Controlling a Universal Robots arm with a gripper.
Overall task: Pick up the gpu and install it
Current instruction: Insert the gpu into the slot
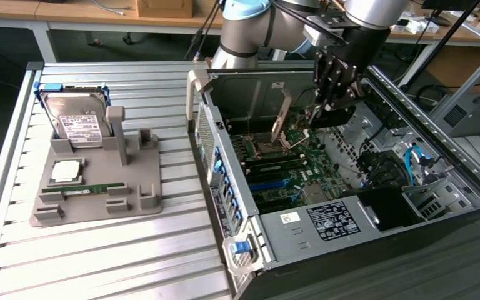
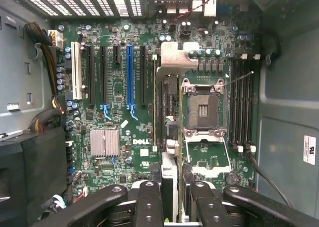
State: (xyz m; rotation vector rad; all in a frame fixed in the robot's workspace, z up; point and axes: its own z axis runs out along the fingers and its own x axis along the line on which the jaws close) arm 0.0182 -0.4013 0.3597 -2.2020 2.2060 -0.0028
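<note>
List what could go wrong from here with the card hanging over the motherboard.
1. The gpu, clamped edge-on in the jaws, hangs right beside the open, empty CPU socket; lowering here might strike the socket.
2. The card is not lined up over the long blue slot. If that slot is the target, pressing down now would likely push the card's edge onto the board instead.
</note>
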